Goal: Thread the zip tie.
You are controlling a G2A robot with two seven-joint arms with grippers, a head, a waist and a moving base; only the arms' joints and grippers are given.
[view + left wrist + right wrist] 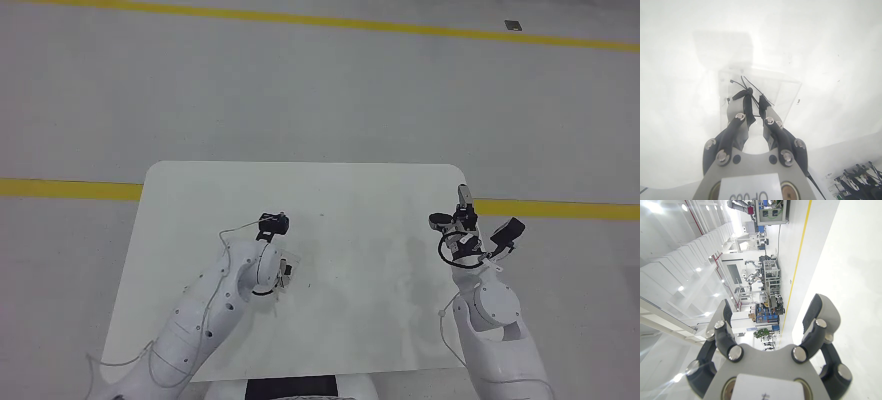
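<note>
Left gripper (755,95): it reaches down into a clear plastic box (785,92) that stands on the white worktop (360,200). In the top view it (272,225) is over the left half of the worktop. Its fingers, padded with black tape, stand a narrow gap apart.
Zip ties (738,84): several thin black ones lie crossed inside the box. One or two strands run through the gap between the left gripper's fingertips (748,92). I cannot tell whether a pad touches them.
Right gripper (770,304): it is at the right edge of the worktop in the top view (452,212), well apart from the box. Its fingers are spread wide with nothing between them, and it faces out toward the room.
</note>
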